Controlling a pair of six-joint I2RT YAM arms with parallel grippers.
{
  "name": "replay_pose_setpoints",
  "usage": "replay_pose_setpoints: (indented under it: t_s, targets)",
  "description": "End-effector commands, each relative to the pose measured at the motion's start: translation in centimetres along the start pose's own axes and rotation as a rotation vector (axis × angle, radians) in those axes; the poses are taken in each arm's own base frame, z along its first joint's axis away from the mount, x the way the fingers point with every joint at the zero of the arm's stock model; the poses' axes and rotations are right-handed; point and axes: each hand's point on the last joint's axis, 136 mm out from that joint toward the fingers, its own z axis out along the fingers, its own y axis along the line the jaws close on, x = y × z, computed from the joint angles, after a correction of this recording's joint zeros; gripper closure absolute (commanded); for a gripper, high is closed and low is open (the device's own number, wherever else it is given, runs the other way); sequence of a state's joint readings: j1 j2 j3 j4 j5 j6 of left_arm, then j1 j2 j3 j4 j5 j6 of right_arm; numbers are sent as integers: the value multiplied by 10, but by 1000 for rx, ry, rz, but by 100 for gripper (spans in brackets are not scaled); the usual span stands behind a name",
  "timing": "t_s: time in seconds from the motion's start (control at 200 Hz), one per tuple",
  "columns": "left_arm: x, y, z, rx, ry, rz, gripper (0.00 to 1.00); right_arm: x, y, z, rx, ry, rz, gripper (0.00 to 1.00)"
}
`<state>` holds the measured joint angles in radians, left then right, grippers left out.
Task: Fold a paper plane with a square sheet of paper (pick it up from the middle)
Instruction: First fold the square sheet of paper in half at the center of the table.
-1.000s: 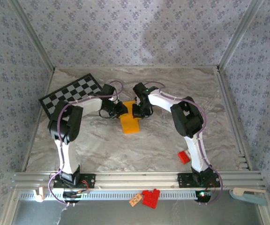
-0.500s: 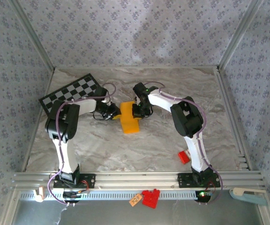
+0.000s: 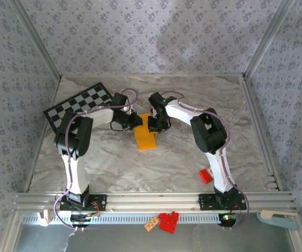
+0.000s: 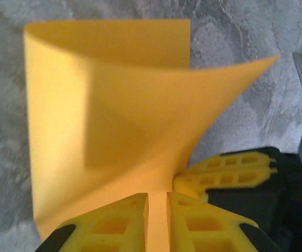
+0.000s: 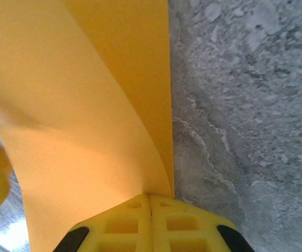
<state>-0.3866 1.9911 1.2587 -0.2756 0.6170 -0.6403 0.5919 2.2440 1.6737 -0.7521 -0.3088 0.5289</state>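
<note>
- Two-handed work seen on the sheet (image 3: 144, 137): left pincer (image 4: 157, 202) part open, a sliver of orange between its fingers, over the paper but not gripping it.
- Saw the right pincer (image 5: 150, 202) clamped fully together on an edge of the same sheet, paper fanning out from its tips.
- Found the sheet at mid-tabletop (image 3: 203, 105), near end lying flat, far end lifted and curling between the two pincers, these just beside each other.
- Judged the step as pressing down the fold of the already folded-over sheet. Saw no crisp crease, so placed it early in the task.
- Needed the right grip firm but without pulling, to avoid tearing or slipping such thin paper.
- Needed the right pincer kept still while only the left moved, to keep edge on edge squarely rather than skewed.
- Needed the raised part lowered right onto the tabletop before any release, then pressed along the bend to set the crease.
- Judged a clash of fingers likely at such close quarters; called for slow, small moves.
- Could not tell from the wrist views how deep the right grip reached into the paper.
</note>
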Motion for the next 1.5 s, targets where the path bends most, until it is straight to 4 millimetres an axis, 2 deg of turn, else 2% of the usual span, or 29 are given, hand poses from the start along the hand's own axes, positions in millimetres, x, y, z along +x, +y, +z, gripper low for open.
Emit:
replay_pose_setpoints:
  t_s: [0.0, 0.075, 0.17, 0.345, 0.425, 0.52, 0.72, 0.915, 1.014, 1.104, 1.239, 1.354, 1.494]
  targets:
    - [-12, 10, 10, -11, 2, -22, 83, 62, -127, 56, 459, 235, 70, 93]
    - [-16, 23, 12, -55, -6, -8, 83, 61, -129, 55, 479, 229, 60, 93]
    - [-19, 50, 9, -130, -19, -21, 83, 63, -132, 54, 503, 234, 54, 93]
    - [-32, 89, -20, -201, -71, -79, 83, 68, -137, 52, 530, 250, 52, 93]
    - [-37, 97, -34, -241, -86, -68, 83, 67, -137, 53, 528, 247, 51, 93]
    - [-40, 92, -44, -252, -89, -41, 84, 67, -136, 53, 528, 245, 51, 93]
    - [-36, 39, -50, -83, -112, 42, 84, 66, -136, 54, 528, 245, 51, 93]
    - [-30, 8, -28, 14, -94, 66, 84, 65, -134, 55, 524, 248, 53, 93]
    - [-32, 2, -12, 20, -67, 72, 84, 67, -135, 56, 529, 255, 52, 94]
    - [-38, 9, 0, -19, -58, 58, 85, 69, -135, 56, 529, 261, 49, 94]
    - [-51, 34, 6, -109, -82, 13, 85, 71, -135, 57, 522, 270, 50, 94]
    - [-60, 55, 5, -155, -102, -15, 85, 72, -136, 56, 520, 271, 50, 94]
    - [-72, 82, -6, -178, -140, -81, 85, 73, -139, 56, 525, 273, 52, 94]
